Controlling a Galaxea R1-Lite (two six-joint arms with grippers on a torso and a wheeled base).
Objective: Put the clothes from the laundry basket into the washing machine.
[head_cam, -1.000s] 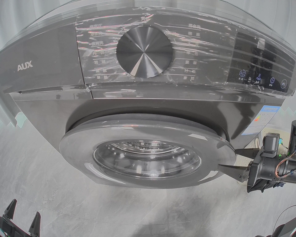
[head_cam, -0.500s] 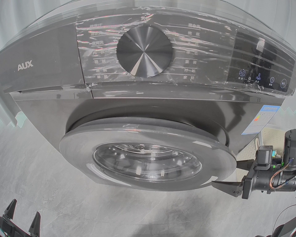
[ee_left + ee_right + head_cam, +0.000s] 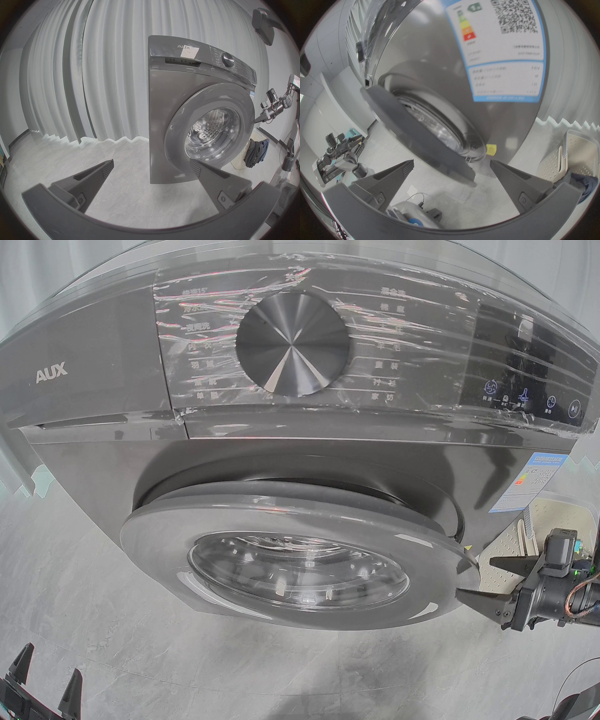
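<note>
The grey washing machine [image 3: 94, 365] fills the head view, its round glass door [image 3: 300, 515] standing slightly ajar. My right gripper [image 3: 478, 579] is open at the door's right rim, one fingertip level with the rim's edge. From the right wrist the door's edge [image 3: 418, 131] lies ahead between the spread fingers [image 3: 518, 181]. The white laundry basket [image 3: 556, 515] stands right of the machine, and dark clothes [image 3: 256, 151] hang over its side. My left gripper [image 3: 44, 671] is low at the left, open and empty, far from the door.
Grey tiled floor [image 3: 250, 665] stretches in front of the machine. White curtains [image 3: 93, 78] hang behind and to the left of it. An energy label [image 3: 531, 480] is stuck on the machine's front beside the door.
The door has swung out a little and the gap at its right side has widened. My right gripper dipped toward the rim, then drew back to the right. The left gripper stayed still.
</note>
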